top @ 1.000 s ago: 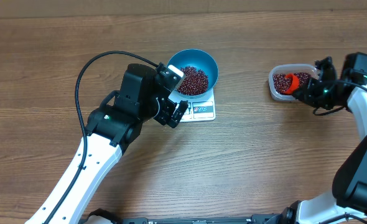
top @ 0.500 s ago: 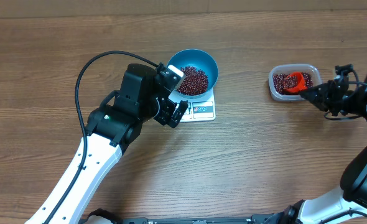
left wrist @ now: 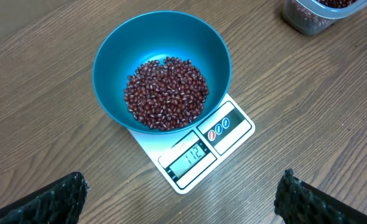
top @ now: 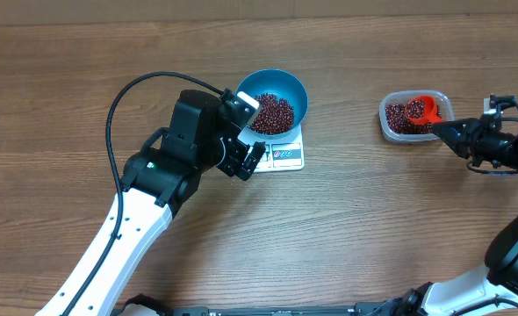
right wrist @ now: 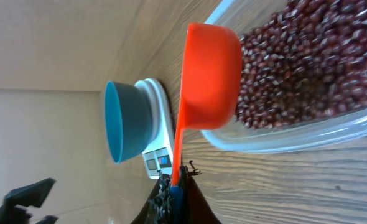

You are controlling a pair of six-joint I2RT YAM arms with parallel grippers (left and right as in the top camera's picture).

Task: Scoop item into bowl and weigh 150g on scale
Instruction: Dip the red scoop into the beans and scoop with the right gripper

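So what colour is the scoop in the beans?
The scoop is bright orange-red, clearest in the right wrist view.

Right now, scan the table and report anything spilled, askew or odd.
Nothing stands out. The red beans lie inside the blue bowl, which sits on the white scale with its display uncovered. The rest are in the clear tub, where the right tool holds the orange scoop. No loose beans show on the table.

brown wood-grain table (top: 373, 219), even light
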